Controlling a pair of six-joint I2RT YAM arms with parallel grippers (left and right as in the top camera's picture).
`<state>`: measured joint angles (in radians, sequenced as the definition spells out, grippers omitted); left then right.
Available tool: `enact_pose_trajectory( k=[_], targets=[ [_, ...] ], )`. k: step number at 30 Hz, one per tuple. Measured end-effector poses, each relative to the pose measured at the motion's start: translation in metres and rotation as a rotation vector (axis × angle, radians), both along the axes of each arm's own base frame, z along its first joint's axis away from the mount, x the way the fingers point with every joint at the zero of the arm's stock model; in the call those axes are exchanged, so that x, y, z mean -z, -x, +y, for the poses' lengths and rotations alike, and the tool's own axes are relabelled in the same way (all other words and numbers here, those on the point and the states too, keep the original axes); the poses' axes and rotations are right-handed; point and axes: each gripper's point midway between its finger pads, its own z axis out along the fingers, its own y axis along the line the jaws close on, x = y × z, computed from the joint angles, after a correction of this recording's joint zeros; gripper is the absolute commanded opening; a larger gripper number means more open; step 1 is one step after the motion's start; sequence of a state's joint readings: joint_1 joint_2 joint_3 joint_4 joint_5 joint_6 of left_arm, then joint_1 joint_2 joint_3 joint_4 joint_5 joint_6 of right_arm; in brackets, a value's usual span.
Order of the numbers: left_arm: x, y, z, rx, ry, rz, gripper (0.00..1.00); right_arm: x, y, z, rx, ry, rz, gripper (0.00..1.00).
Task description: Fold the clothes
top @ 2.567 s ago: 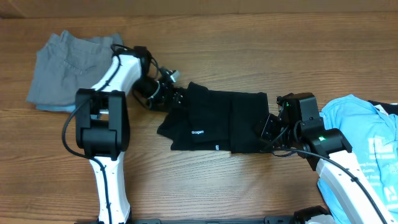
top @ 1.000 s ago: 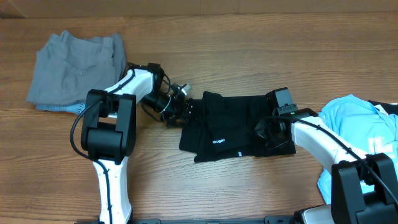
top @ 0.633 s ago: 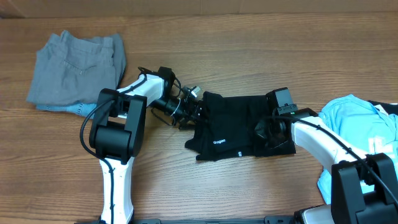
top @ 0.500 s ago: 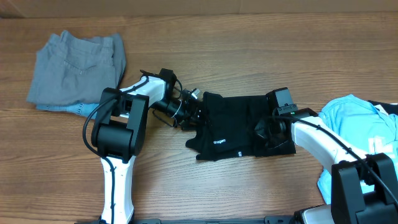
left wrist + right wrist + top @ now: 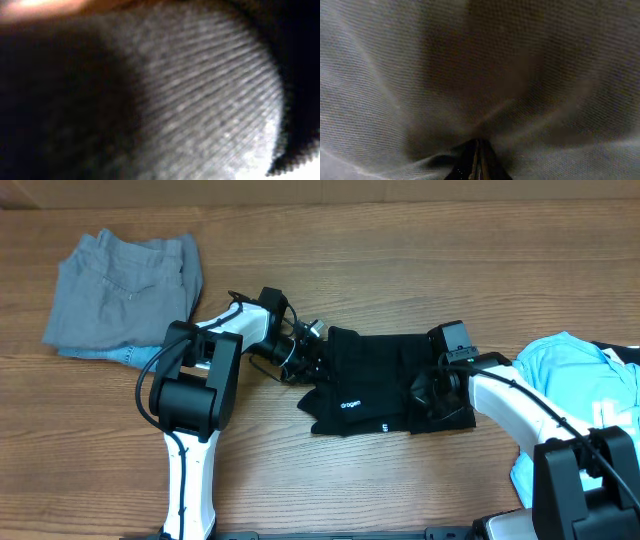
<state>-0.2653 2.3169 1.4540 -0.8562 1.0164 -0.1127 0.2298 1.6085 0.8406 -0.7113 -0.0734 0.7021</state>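
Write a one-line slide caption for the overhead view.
Left gripper and right gripper at opposite ends of the black shirt; grey garment far left, blue T-shirt far right.

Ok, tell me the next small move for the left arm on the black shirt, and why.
Probably carry the left tool rightward, laying the black shirt's left edge over its middle: it sits at that bunched edge, while the right tool pinches the far edge.

a: where did the shirt (image 5: 365, 375) lie?
b: mid-table (image 5: 400, 470), between the grippers. the left gripper (image 5: 312, 360) sat at its left edge, the right gripper (image 5: 428, 395) on its right end.
a: and the rest?
b: the denim garment (image 5: 120, 290) lay far left at the back, well apart. the t-shirt (image 5: 580, 380) lay at the right edge, partly under the right arm (image 5: 520, 415).
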Motion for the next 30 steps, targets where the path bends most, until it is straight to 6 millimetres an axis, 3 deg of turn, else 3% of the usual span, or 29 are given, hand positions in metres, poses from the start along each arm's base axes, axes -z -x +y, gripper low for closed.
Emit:
enact_pose_trajectory(
  k=[2, 4, 7, 9, 11, 13, 15, 17, 20, 21, 24, 27, 30],
  targets=[
    [-0.001, 0.001, 0.011, -0.012, -0.05, 0.018, 0.04, -0.003, 0.01, -0.004, 0.002, 0.015, 0.031, 0.04],
    [-0.002, 0.002, 0.039, -0.048, -0.153, 0.048, 0.07, -0.013, 0.018, -0.007, 0.002, 0.024, 0.04, 0.04],
    [-0.013, -0.003, 0.096, -0.111, -0.321, 0.046, 0.1, -0.035, 0.014, -0.008, 0.005, 0.017, -0.024, 0.04],
    [-0.032, -0.008, 0.13, -0.154, -0.4, 0.018, 0.13, -0.053, 0.008, -0.008, 0.01, 0.003, -0.089, 0.04],
    [-0.077, -0.028, 0.173, -0.223, -0.505, -0.113, 0.15, -0.065, 0.004, -0.008, 0.013, -0.005, -0.136, 0.04],
    [-0.108, -0.037, 0.178, -0.24, -0.542, -0.219, 0.18, -0.067, 0.003, -0.008, 0.013, -0.007, -0.144, 0.04],
    [-0.128, -0.037, 0.164, -0.21, -0.557, -0.3, 0.18, -0.067, 0.003, -0.007, 0.013, -0.007, -0.144, 0.04],
    [-0.131, -0.033, 0.143, -0.168, -0.569, -0.326, 0.22, -0.067, 0.003, -0.008, 0.014, -0.008, -0.144, 0.04],
    [-0.122, -0.024, 0.102, -0.098, -0.599, -0.328, 0.29, -0.067, 0.003, -0.008, 0.014, -0.008, -0.144, 0.04],
    [-0.116, -0.022, 0.078, -0.086, -0.617, -0.337, 0.31, -0.067, 0.003, -0.007, 0.013, -0.008, -0.144, 0.04],
    [-0.101, -0.013, 0.033, -0.072, -0.638, -0.326, 0.5, -0.067, 0.003, -0.007, 0.013, -0.008, -0.145, 0.04],
    [-0.087, 0.002, 0.0, -0.043, -0.662, -0.316, 0.53, -0.067, 0.003, -0.007, 0.013, -0.008, -0.145, 0.04],
    [-0.082, 0.01, -0.011, -0.038, -0.677, -0.304, 0.53, -0.067, 0.003, -0.007, 0.013, -0.007, -0.144, 0.04]
  ],
)
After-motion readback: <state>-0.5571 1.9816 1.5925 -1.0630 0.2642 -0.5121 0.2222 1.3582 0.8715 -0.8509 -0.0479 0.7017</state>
